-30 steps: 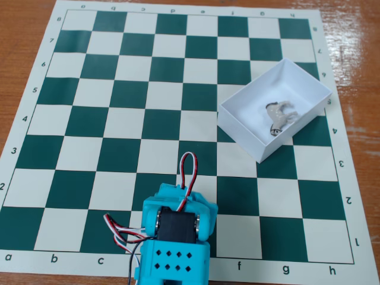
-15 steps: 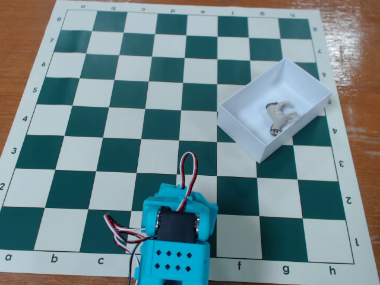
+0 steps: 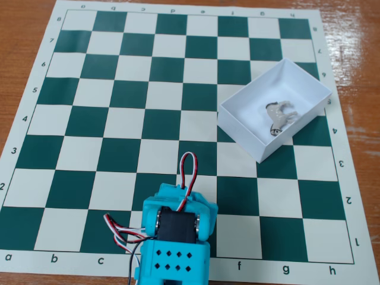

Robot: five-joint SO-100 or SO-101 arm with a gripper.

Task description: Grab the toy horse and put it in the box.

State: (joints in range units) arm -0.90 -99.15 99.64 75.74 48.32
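Chessboard mat (image 3: 119, 119) takes up pretty much the whole fixed view, green and cream squares with letters a to h along the bottom edge and numbers up the sides, lying flat on a brown wooden table (image 3: 24, 18) that peeks out at the corners.

Next biggest is the arm (image 3: 175, 237), a turquoise plastic thing sitting at about 6 o'clock, right on the bottom edge of the board around the d and e columns. You can see a black motor block in the middle of it, a perforated turquoise plate below that, and red, white and black wires (image 3: 189, 169) looping up off the top and out the left side. The gripper itself is honestly hard to make out from this angle, but the fingers are partly open. It's well apart from everything else.

Then the box (image 3: 249, 133), white, shallow, thin walls, turned at an angle, over at roughly 2 o'clock near the right edge of the board.

Smallest: the toy horse (image 3: 279, 116), whitish-grey, lying inside the box, toward its right half.
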